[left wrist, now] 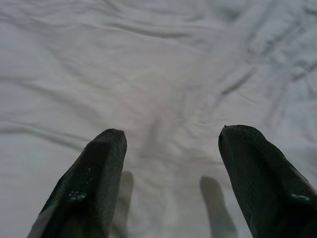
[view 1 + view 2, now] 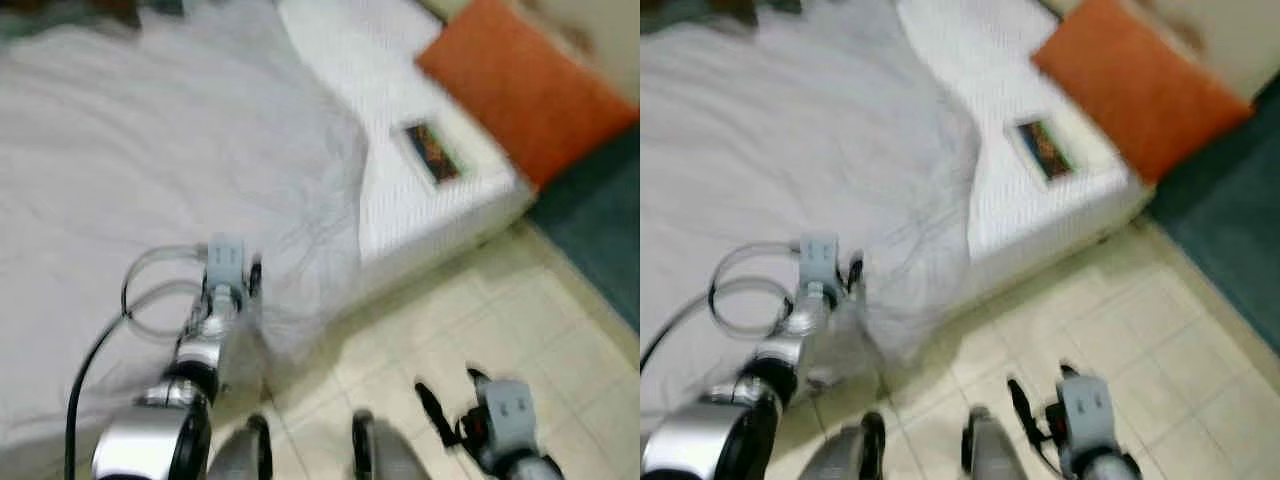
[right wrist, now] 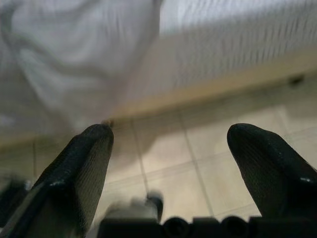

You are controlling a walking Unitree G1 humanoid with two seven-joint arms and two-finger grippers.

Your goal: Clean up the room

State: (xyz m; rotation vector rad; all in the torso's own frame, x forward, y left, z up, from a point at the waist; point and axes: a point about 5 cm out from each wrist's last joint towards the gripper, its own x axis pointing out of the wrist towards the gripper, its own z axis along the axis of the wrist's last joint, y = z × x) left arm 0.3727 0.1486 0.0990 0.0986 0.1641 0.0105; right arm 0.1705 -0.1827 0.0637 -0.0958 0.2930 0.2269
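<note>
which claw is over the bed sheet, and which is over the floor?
The left claw is the one over the rumpled white sheet, fingers apart with nothing between them. The right claw hangs lower, open above the tiled floor beside the bed.

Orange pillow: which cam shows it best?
Right eye view: the orange pillow lies nearly whole at the mattress corner, though blurred. The left eye view has it too, equally soft. The left wrist view looks at white sheet; the right wrist view at floor tiles and the mattress side.

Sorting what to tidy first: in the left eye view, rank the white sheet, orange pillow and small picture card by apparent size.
1. white sheet
2. orange pillow, farther away, so true size unsure
3. picture card
</note>
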